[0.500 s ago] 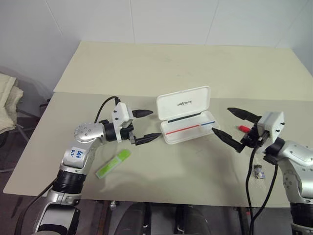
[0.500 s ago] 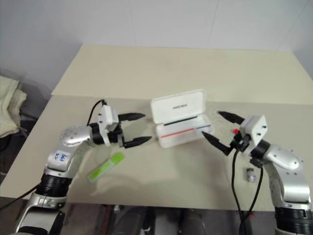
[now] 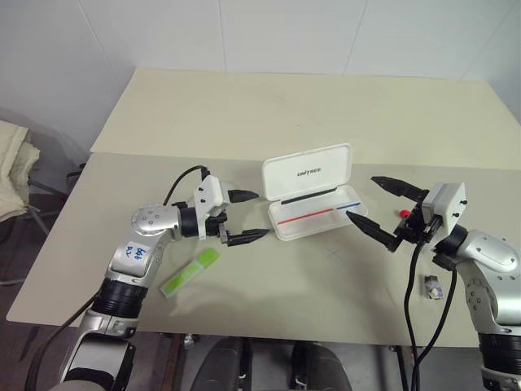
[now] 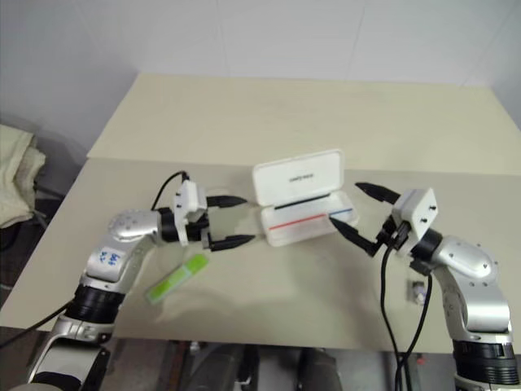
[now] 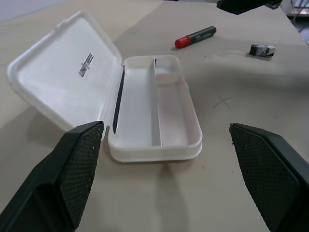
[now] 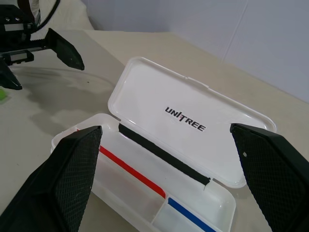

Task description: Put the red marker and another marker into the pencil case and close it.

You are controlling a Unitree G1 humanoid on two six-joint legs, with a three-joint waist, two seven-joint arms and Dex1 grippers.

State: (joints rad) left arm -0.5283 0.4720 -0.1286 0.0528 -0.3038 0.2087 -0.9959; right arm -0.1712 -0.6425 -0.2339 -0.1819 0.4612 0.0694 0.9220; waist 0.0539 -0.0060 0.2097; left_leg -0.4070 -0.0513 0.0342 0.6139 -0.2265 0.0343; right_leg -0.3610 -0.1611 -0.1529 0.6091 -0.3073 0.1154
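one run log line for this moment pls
pencil case open, empty | red marker, green highlighter on table | left gripper, right gripper jaws open, flanking case

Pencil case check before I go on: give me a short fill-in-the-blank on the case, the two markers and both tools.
1. The pencil case sits on the table with its lid ____.
2. Inside, the case holds ____ markers.
3. The lime-green highlighter lies beside the robot's ____ arm.
4. The left tool and the right tool are both ____, holding nothing; the red marker lies on the table.

Missing words: open; no; left; open
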